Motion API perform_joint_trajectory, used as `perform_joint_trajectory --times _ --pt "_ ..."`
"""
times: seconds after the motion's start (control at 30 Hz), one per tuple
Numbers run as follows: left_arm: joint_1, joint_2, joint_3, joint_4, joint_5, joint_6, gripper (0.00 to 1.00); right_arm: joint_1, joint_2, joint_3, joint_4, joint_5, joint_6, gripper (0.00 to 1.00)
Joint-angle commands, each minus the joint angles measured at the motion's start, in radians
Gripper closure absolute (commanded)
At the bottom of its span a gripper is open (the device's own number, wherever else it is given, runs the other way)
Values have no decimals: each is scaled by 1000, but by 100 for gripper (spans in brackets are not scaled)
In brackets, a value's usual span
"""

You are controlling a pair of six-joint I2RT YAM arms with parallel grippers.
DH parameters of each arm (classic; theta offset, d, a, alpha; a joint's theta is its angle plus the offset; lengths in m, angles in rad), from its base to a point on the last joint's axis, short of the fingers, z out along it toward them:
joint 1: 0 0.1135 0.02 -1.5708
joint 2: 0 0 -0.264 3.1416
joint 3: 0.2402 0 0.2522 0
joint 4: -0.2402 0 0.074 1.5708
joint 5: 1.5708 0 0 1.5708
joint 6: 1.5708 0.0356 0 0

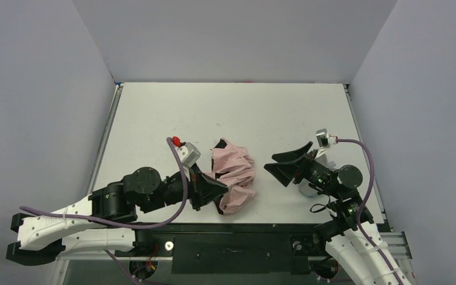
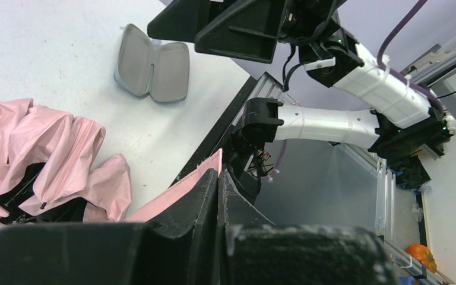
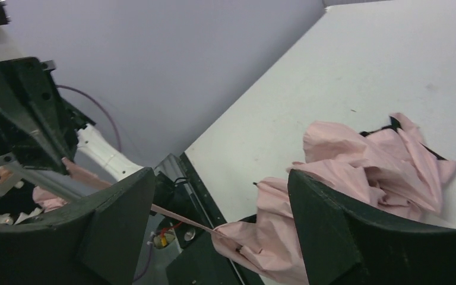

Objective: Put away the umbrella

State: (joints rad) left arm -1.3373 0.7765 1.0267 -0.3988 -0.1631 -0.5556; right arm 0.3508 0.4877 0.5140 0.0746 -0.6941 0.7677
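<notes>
Crumpled umbrella [image 1: 235,173] on table [image 1: 214,107] between grippers; left gripper [image 1: 219,190] at its near-left edge, clamped on pink fabric; right gripper [image 1: 282,166] spread wide, apart, empty.

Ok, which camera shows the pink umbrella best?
Top external: the whole crumpled umbrella shows, with the left pincer pinching its edge. The left wrist view crops it at the frame edge; the right wrist view hides part behind its own fingers.
</notes>
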Motion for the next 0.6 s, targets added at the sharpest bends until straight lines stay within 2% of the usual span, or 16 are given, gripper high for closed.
perform_joint_trajectory --times 0.0,0.13,0.4,0.57 --pt "6 -35 25 55 -2 18 100 41 -7 -8 266 -144 63 22" --pt "6 -67 32 118 50 39 100 138 17 9 265 -152 10 24" --pt "7 -86 51 182 84 82 100 386 134 74 160 -42 -173 26" --pt "7 -71 57 209 98 87 100 436 203 99 192 -25 -205 29"
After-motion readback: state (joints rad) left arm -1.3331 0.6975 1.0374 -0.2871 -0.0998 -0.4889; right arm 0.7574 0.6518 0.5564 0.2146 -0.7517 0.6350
